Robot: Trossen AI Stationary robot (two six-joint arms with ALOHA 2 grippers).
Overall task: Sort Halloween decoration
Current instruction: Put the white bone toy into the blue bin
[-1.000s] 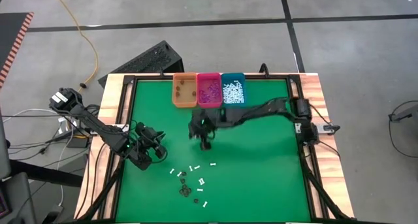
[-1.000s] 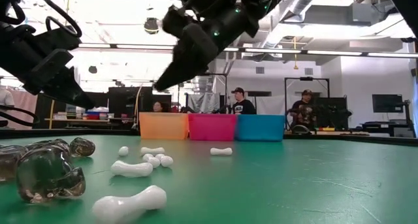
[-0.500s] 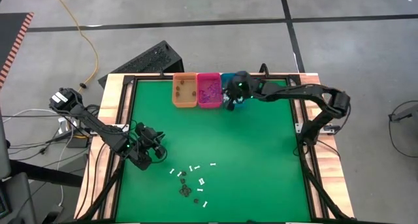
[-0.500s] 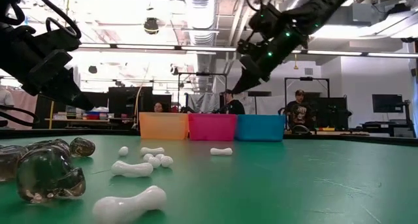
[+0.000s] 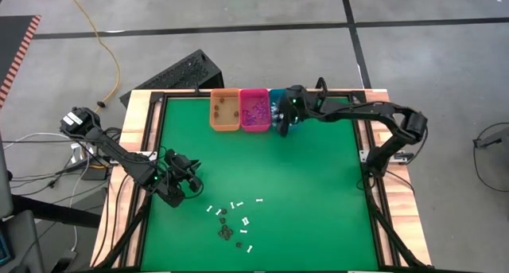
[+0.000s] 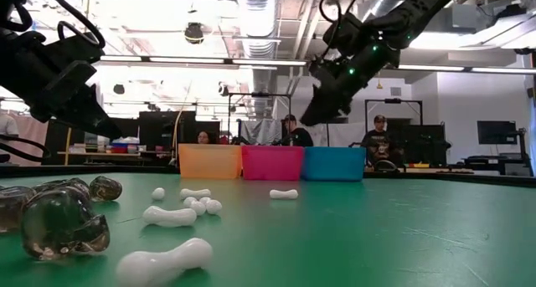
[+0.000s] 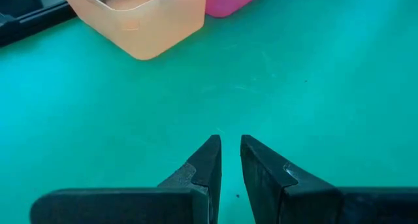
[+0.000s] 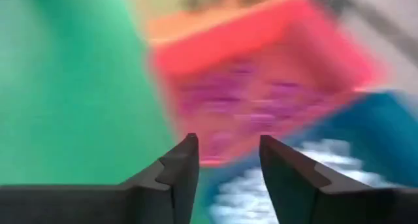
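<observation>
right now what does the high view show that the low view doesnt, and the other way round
Only the high view: the bins' contents, with white pieces filling the teal bin, and the right gripper over that bin.

Only the low view: a clear dark skull-shaped piece up close, and people in the room behind.

Both: the orange bin, pink bin, green table, and scattered white bones.

Right claw (image 8: 225,162) — now parted, teal bin (image 5: 280,98)

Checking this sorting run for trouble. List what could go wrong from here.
1. The right hand is open at the teal bin's near edge, beside the pink bin; a dropped piece might miss.
2. White sticks and dark bits lie mixed, so a pick may grab both.
</observation>
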